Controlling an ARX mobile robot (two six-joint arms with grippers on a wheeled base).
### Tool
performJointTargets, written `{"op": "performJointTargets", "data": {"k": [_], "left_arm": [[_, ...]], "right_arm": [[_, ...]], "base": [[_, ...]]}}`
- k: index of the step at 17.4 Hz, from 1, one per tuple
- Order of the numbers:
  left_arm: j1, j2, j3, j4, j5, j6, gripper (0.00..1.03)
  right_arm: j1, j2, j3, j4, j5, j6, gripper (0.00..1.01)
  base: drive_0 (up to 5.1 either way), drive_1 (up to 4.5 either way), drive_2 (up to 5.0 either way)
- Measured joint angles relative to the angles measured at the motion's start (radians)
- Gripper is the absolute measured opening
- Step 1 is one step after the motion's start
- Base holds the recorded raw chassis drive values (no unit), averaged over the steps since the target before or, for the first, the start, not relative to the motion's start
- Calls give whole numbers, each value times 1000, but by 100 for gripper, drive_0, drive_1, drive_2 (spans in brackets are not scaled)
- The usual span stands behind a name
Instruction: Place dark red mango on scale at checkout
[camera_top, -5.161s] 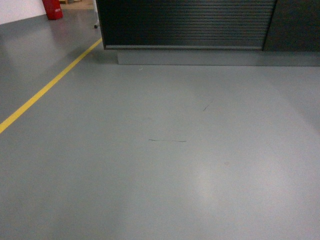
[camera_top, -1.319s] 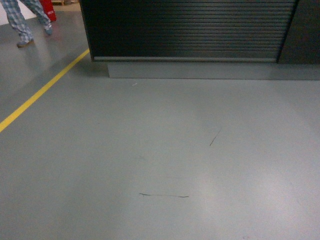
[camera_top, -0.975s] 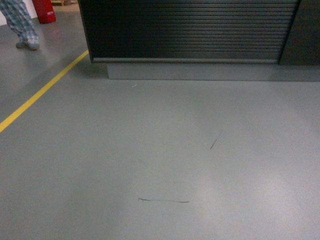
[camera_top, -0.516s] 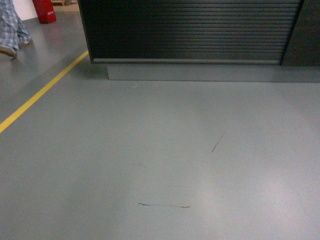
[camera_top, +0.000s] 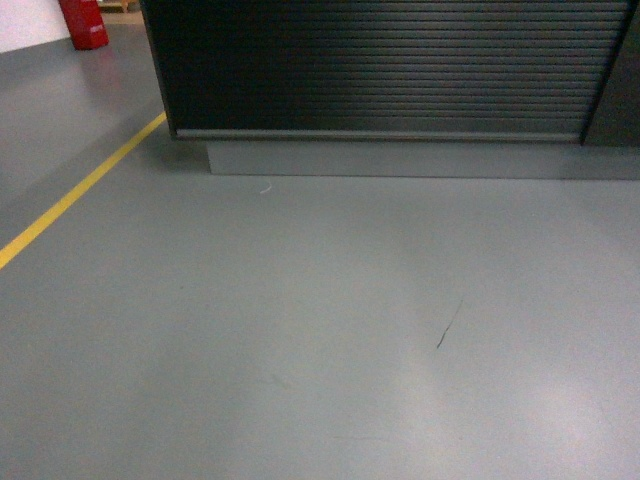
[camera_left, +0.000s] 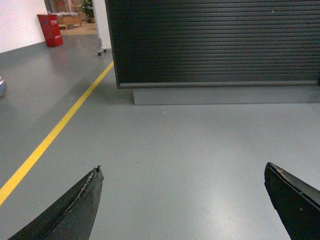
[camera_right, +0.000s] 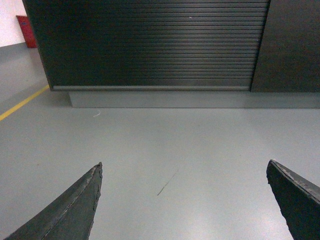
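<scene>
Ahead of me stands the checkout (camera_top: 380, 65), a long black-brown counter. Only its horizontally ribbed front panel shows; its top lies above the edge of every view, so I cannot see the mango or the scale anywhere.

From the left wrist camera, my left pincer (camera_left: 185, 200) is spread wide with nothing between its two dark fingers, whose tips poke in at the bottom corners. The checkout front (camera_left: 215, 42) fills the space straight beyond it, well apart from the fingertips.

From the right wrist camera, my right pincer (camera_right: 185, 200) is likewise released and holds nothing. The ribbed panel (camera_right: 150, 45) sits directly ahead of it, with a plain dark panel (camera_right: 292, 45) adjoining on the right.

A pale grey plinth (camera_top: 400, 160) runs under the counter. Grey floor (camera_top: 250, 330) stretches between the pincers and the counter, bearing a short dark scuff mark (camera_top: 447, 327). A yellow line (camera_top: 80, 190) slants across the floor to the left of both pincers. Far off beyond it stands a red object (camera_top: 84, 22).
</scene>
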Motion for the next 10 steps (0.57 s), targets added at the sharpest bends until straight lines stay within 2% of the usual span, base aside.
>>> {"op": "performJointTargets", "data": {"k": [10], "left_arm": [[0, 0, 0, 0, 0, 0, 98]], "right_arm": [[0, 0, 0, 0, 0, 0, 98]], "base": [[8, 226, -210]]}}
